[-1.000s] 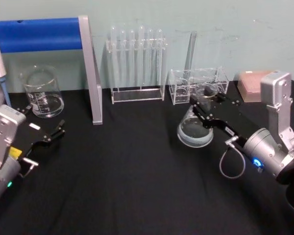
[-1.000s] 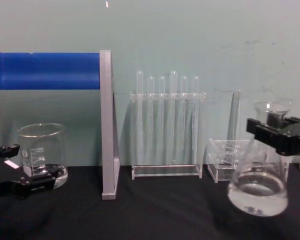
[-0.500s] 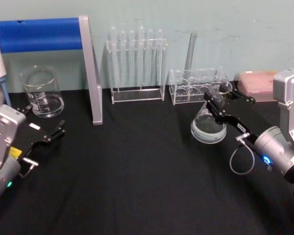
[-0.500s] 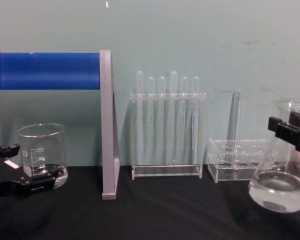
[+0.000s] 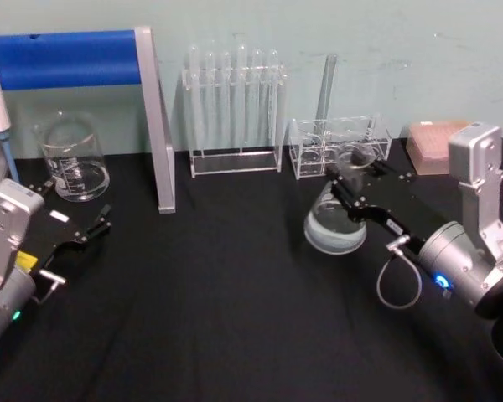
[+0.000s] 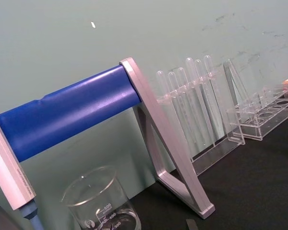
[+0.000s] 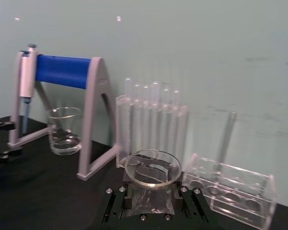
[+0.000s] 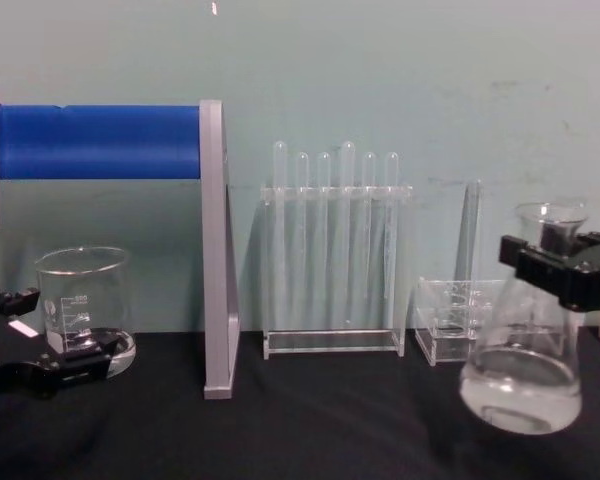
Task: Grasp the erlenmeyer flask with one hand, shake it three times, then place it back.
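Head high, chest low; shared tube rack [image 5: 233,117]

The bare black table [image 5: 235,318] is open from its centre to 6 o'clock. Obstacles line the far edge: a beaker [image 5: 71,159] at 10 o'clock, the pipette stand [image 5: 155,126] at 11, the test-tube rack [image 5: 233,109] at 12, a low clear rack [image 5: 339,146] at 1 and a pink box [image 5: 432,142] at 2. The right hand [image 5: 348,180], clamped on the erlenmeyer flask [image 5: 335,222], crowds the low clear rack. The left hand [image 5: 75,247], fingers spread, sits at 9.

Beaker [image 6: 101,203] graduation numerals, too faint to read
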